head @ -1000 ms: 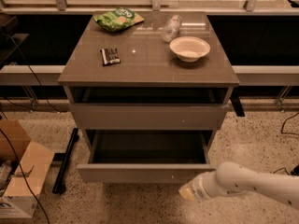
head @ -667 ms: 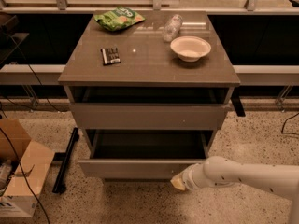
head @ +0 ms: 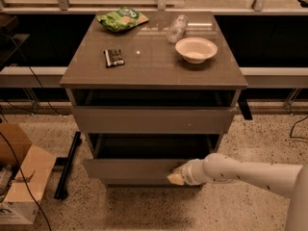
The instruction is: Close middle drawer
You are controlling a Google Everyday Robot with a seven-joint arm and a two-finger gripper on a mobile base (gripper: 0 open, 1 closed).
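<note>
In the camera view you see the middle drawer [head: 130, 169] standing partly pulled out of the cabinet, below the drawer with the taller front panel [head: 154, 119]. The gripper [head: 175, 178] touches the right part of its short front panel; whether it is released or clenched, you cannot tell. Open speckled floor [head: 144, 211] lies before the panel edge. A cardboard box [head: 21, 177] stands well apart at the left. On the worktop [head: 154, 73] lies a green bag [head: 121, 19]; its print cannot be read.
</note>
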